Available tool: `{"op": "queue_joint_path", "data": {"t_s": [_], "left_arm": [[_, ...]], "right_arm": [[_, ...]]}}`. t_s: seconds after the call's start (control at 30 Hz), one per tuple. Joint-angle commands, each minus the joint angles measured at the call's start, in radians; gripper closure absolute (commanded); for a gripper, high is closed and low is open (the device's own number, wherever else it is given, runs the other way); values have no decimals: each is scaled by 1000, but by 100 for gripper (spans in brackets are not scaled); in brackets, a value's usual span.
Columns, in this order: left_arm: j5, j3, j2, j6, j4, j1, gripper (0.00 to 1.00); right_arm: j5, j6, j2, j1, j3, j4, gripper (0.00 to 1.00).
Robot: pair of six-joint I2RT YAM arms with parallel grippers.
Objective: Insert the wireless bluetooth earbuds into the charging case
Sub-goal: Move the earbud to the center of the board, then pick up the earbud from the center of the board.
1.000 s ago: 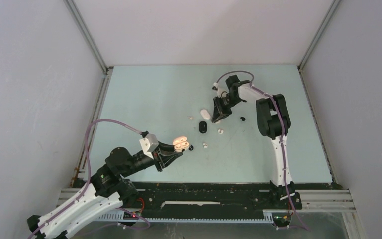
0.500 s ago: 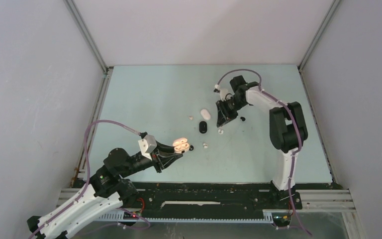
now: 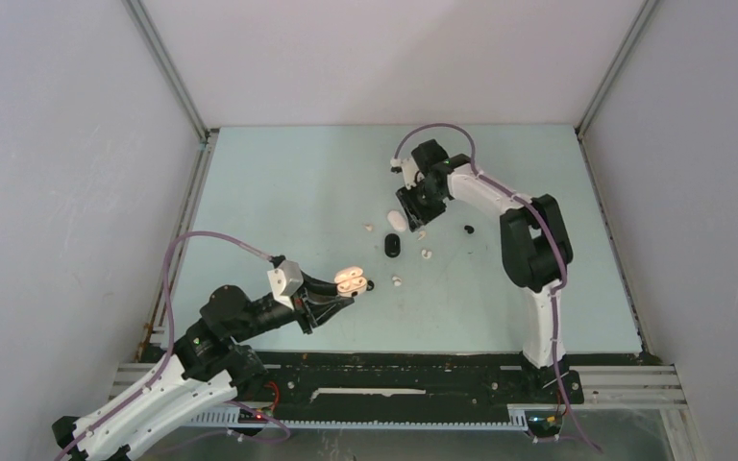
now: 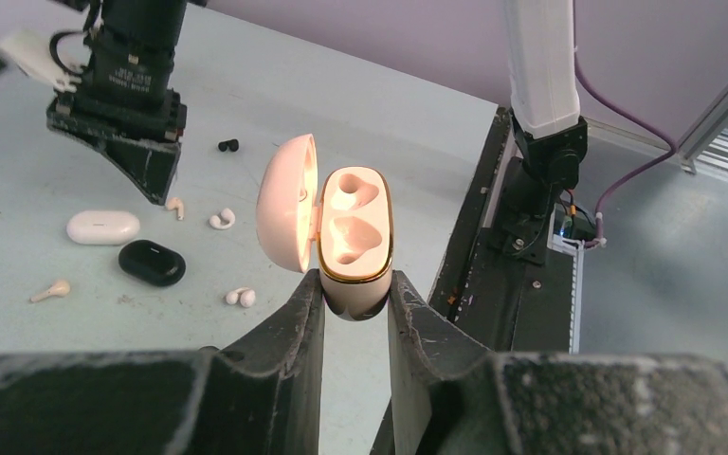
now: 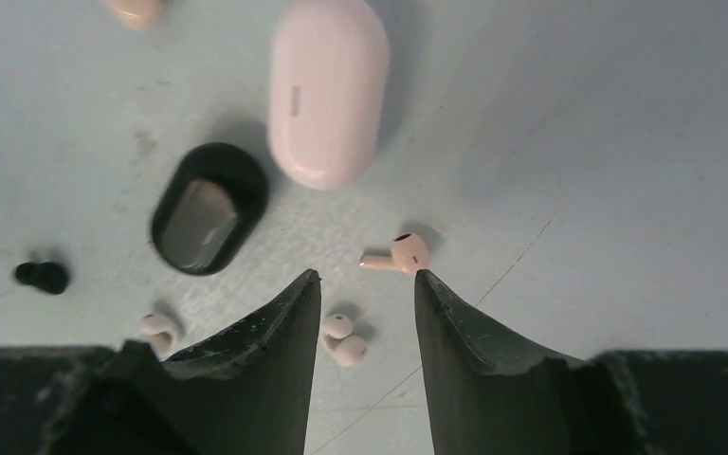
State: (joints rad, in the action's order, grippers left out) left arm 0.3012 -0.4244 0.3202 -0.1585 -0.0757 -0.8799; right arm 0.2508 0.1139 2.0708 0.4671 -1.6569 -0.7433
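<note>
My left gripper (image 3: 339, 291) is shut on the base of an open beige charging case (image 3: 351, 279) and holds it above the table; in the left wrist view the case (image 4: 355, 223) shows two empty sockets, lid swung left. My right gripper (image 3: 411, 213) is open, pointing down beside a shut white case (image 3: 396, 220). In the right wrist view, a stemmed white earbud (image 5: 395, 254) lies just past the gripper (image 5: 367, 277), near the right fingertip. Another white earbud (image 5: 343, 338) lies between the fingers on the table.
A shut black case (image 3: 392, 247) lies near the white case (image 5: 327, 90). More earbuds are scattered around: white ones (image 3: 427, 254), (image 3: 397, 281), (image 3: 369, 228), black ones (image 3: 468, 229), (image 3: 369, 285). Walls close the table's left, back and right.
My right gripper has risen a little and turned, still beside the white case. My left gripper with the open case has stayed put.
</note>
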Motion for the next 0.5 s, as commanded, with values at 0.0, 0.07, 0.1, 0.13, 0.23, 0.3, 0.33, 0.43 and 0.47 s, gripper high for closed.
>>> {"op": "queue_joint_path", "data": {"t_s": [0.0, 0.07, 0.1, 0.13, 0.23, 0.3, 0.33, 0.43, 0.47], "left_arm": [[30, -7, -4, -9, 45, -5, 100], [30, -8, -2, -7, 41, -4, 100], [30, -8, 0, -7, 42, -4, 100], [30, -8, 1, -7, 43, -4, 100], [30, -8, 5, -10, 47, -5, 100], [29, -8, 6, -11, 48, -4, 100], [28, -8, 6, -10, 46, -4, 100], [24, -7, 4, -10, 45, -4, 100], [23, -7, 5, -10, 44, -4, 100]], "right_arm": [[-117, -35, 62, 8, -79, -55, 56], [-145, -42, 76, 13, -96, -55, 57], [-163, -46, 80, 15, -99, -52, 56], [-174, -46, 84, 17, -102, -49, 56], [-194, -53, 108, 20, -124, -64, 56], [-182, -61, 124, 16, -130, -68, 55], [-172, -66, 131, 14, -133, -69, 55], [-144, -77, 155, 3, -146, -74, 57], [-137, -81, 164, -1, -153, -75, 58]]}}
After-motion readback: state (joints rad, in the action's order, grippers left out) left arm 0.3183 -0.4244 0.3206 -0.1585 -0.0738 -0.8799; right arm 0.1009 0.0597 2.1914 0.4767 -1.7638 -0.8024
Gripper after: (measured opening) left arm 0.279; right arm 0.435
